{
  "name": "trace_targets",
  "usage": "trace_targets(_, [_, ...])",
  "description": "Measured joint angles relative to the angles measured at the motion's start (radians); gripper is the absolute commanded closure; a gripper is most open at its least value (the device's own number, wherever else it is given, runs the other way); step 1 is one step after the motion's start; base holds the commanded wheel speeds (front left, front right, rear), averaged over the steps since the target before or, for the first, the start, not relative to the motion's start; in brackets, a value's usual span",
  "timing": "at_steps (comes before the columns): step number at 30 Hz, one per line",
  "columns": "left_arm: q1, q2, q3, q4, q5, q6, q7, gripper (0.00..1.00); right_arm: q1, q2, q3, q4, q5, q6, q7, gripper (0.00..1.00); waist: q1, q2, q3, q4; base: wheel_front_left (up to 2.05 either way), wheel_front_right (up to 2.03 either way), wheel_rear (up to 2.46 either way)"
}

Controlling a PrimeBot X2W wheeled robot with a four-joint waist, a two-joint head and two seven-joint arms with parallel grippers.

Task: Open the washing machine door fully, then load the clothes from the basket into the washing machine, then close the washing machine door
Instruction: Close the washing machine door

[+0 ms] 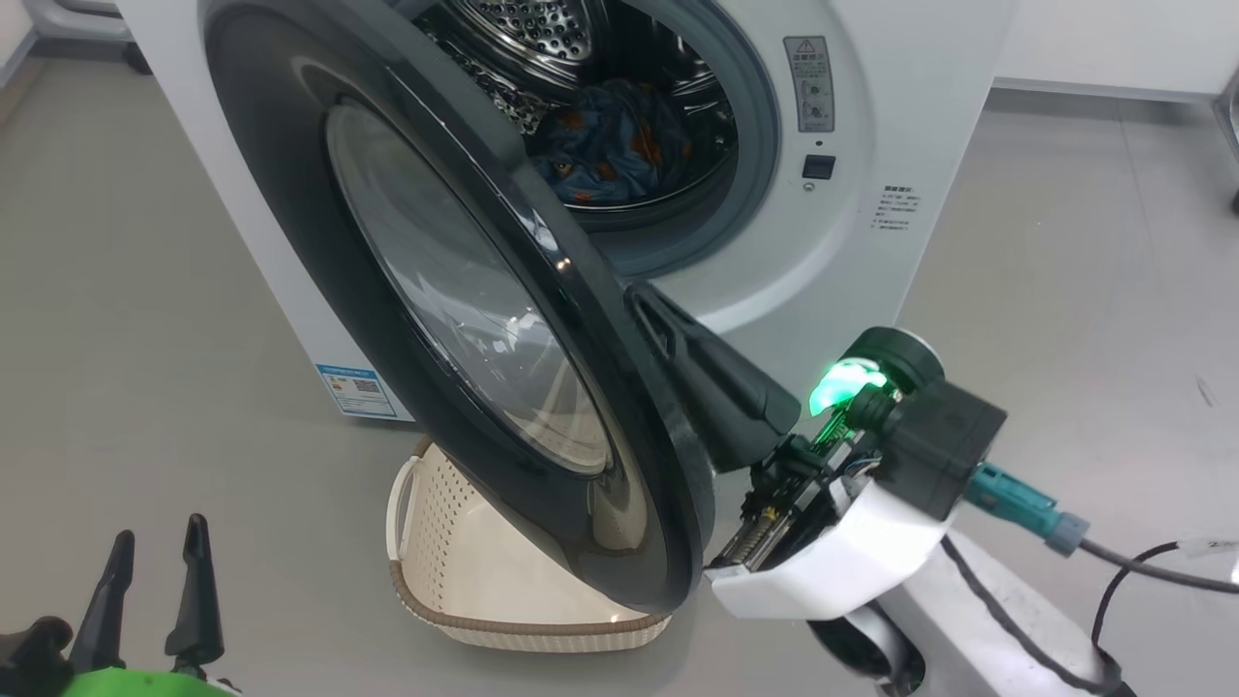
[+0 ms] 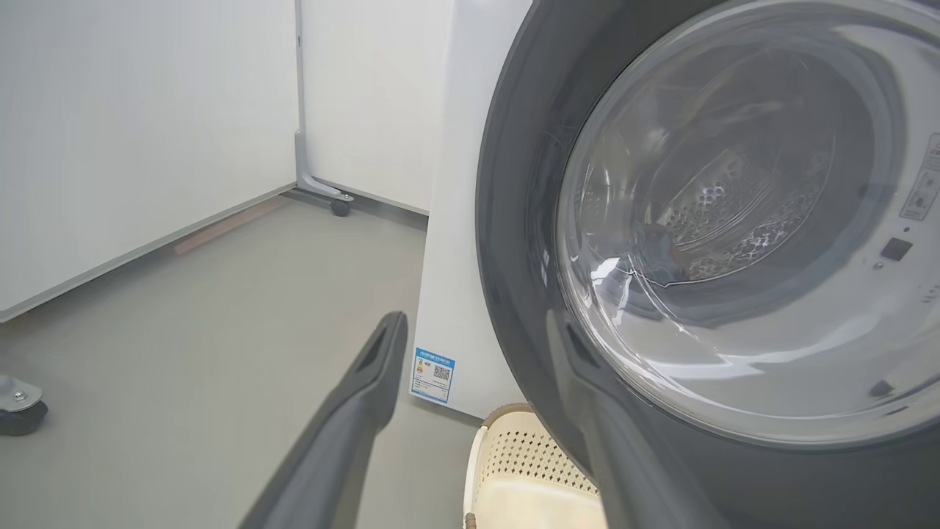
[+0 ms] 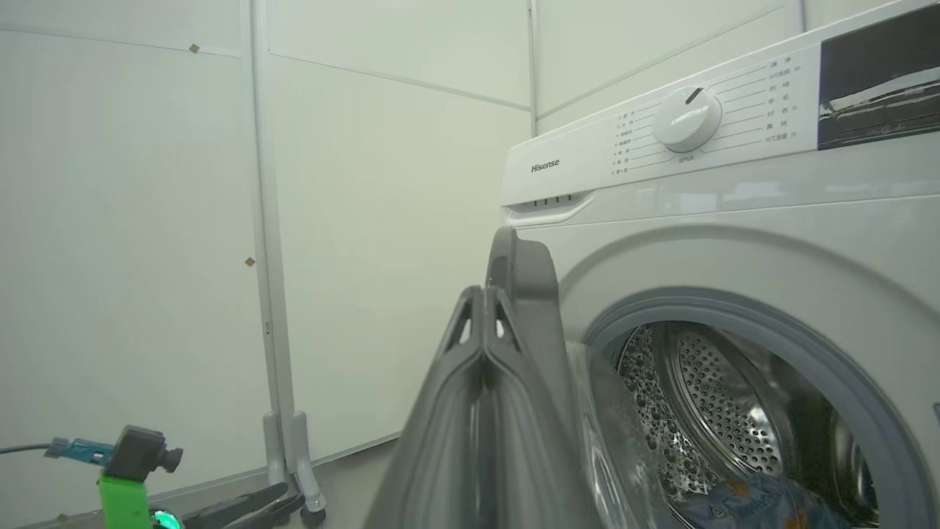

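Right gripper (image 1: 647, 298), pressed together, at the door (image 1: 455, 290) edge; clothes (image 1: 610, 145) beyond it loaded, basket (image 1: 440, 523) below looks empty; closing remains.

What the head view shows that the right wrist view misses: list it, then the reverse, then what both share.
Head view adds the basket on the floor under the washing machine door, and the blue label. Right wrist view adds the control dial and Hisense logo. Both show the clothes inside the steel drum, and the shut right gripper at the door's edge.
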Motion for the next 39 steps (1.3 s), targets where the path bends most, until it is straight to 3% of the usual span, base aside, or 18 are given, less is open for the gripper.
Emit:
trace_targets(10, [0.000,-0.002,0.015,0.001,-0.001,0.000,0.000,0.00,-0.016,-0.055,0.148,0.010,0.033,0.000,0.000,1.00,0.0000,0.0000,-0.007,0.017,0.00,0.00,0.00])
trace_targets(23, [0.000,-0.005,0.002,0.003,-0.001,0.000,0.000,0.00,-0.016,-0.111,0.301,0.128,0.105,0.000,0.022,1.00,0.0000,0.0000,-0.007,0.017,0.00,0.00,0.00])
trace_targets(39, [0.000,-0.013,-0.010,0.002,-0.010,0.000,0.000,0.00,-0.016,-0.113,0.338,0.288,0.181,0.000,0.029,1.00,0.0000,0.0000,0.006,0.029,0.00,0.00,0.00])
